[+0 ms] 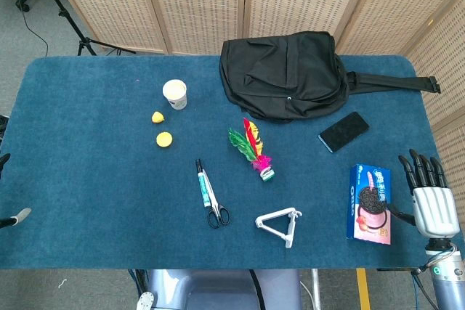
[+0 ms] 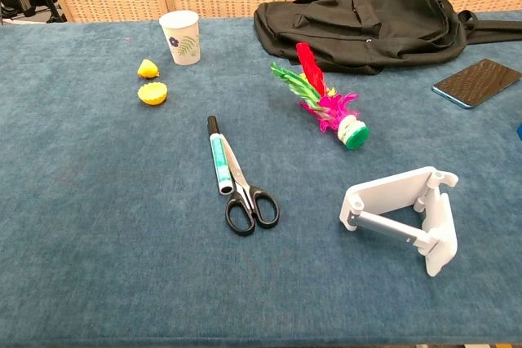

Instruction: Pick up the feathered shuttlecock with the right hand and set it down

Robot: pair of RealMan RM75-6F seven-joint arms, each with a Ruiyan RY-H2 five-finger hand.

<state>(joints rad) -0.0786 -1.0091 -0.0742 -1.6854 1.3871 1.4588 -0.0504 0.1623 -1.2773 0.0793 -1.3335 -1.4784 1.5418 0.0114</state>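
The feathered shuttlecock (image 1: 253, 152) (image 2: 325, 103) lies on its side mid-table, red, green and pink feathers pointing away, green-and-white base toward me. My right hand (image 1: 429, 194) hovers at the table's right edge, fingers spread and holding nothing, well to the right of the shuttlecock. Only a dark fingertip and a pale fingertip of my left hand (image 1: 10, 217) show at the far left edge; its state is unclear. Neither hand appears in the chest view.
A biscuit box (image 1: 370, 203) lies between my right hand and the shuttlecock. Also here: a white phone stand (image 1: 280, 226), a phone (image 1: 343, 131), a black backpack (image 1: 287, 74), scissors (image 1: 214, 208) beside a marker (image 1: 201, 182), a paper cup (image 1: 175, 94), two yellow pieces (image 1: 163, 139).
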